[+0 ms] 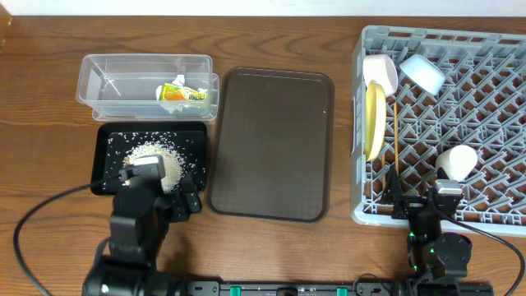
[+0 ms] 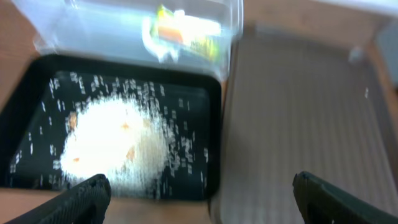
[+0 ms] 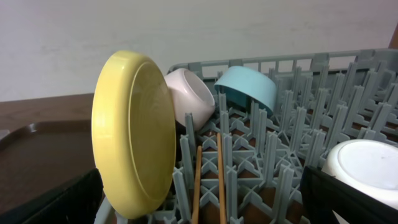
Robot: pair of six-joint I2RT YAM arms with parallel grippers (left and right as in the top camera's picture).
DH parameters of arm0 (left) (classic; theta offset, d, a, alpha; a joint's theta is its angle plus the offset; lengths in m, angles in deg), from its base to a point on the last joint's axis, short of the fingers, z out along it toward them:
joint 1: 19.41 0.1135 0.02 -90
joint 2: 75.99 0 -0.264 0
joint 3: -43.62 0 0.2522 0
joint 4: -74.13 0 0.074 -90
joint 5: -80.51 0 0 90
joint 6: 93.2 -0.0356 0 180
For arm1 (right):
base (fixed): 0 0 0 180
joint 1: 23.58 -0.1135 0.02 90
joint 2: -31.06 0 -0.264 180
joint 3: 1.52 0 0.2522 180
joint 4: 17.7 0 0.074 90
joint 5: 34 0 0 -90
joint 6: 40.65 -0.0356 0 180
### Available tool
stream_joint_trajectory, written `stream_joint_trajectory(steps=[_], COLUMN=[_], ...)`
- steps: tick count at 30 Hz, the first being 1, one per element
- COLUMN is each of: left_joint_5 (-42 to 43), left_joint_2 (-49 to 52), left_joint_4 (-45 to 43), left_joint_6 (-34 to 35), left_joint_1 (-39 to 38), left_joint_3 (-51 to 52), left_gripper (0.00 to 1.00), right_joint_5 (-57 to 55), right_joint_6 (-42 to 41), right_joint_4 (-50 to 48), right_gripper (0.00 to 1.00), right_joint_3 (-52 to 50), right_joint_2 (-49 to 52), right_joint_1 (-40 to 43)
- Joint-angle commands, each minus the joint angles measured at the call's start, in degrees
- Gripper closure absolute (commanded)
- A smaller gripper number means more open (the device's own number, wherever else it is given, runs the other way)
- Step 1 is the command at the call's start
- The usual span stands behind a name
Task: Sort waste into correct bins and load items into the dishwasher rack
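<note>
— Where did the waste lie?

— The wrapper (image 1: pixel 182 93) sat inside the clear container (image 1: pixel 99 70), toward its right end. The rice scraps (image 1: pixel 156 156) were heaped in the black tray (image 1: pixel 103 164), with loose grains scattered around the heap. That tray sat just in front of the container, and the brown serving tray (image 1: pixel 271 144) lay beside both on the table (image 1: pixel 41 123).

— And the left tool (image 2: pixel 202 190)?

— It hung over the near edge of the black tray, fingers spread wide, gripping nothing.

— What was in the rack (image 1: pixel 493 107)?

— The yellow plate (image 1: pixel 375 119) stood on edge near its left wall. The white bowl (image 1: pixel 380 72) was tipped on its side just behind the plate, and the blue bowl (image 1: pixel 422 72) sat beside that at the far edge. The chopsticks (image 1: pixel 395 136) lay among the pegs just right of the plate. The white cup (image 1: pixel 457 160) rested on its side farther right.

— The right tool (image 3: pixel 205 196)?

— It was at the rack's near edge, facing the plate, gaping fully and empty.
</note>
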Motion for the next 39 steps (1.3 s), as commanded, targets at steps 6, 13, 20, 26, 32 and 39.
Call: stream_joint_trajectory(steps=[6, 13, 20, 26, 32, 39], left_joint_5=[2.75, 2.75, 6.84, 8.98, 8.96, 8.96], left_joint_2=[-15.02, -23.87, -26.91, -26.88, -26.75, -26.75], left_joint_4=[-18.99, -38.1, -40.54, -31.63, -31.76, -31.76], left_joint_6=[-7.23, -13.35, -21.18, -15.67, -15.52, -15.54], left_joint_1=[4.17, 4.52, 4.63, 4.63, 4.63, 4.63], left_joint_3=[17.38, 29.38, 32.68, 32.68, 32.68, 32.68], left_gripper=[0.04, 0.04, 0.04, 0.04, 0.04, 0.04], right_joint_5=[0.42, 0.42, 0.42, 0.42, 0.42, 0.42], right_joint_6=[0.74, 0.74, 0.74, 0.74, 0.74, 0.74], right_joint_4=[0.24, 0.24, 0.24, 0.24, 0.24, 0.24], right_gripper=[0.01, 0.01, 0.01, 0.01, 0.01, 0.01], right_joint_3=[-0.11, -0.11, -0.11, -0.11, -0.11, -0.11], right_joint_2=[-0.35, -0.35, -0.35, -0.35, -0.35, -0.35], right_joint_1=[-0.63, -0.63, -0.63, -0.63, -0.63, -0.63])
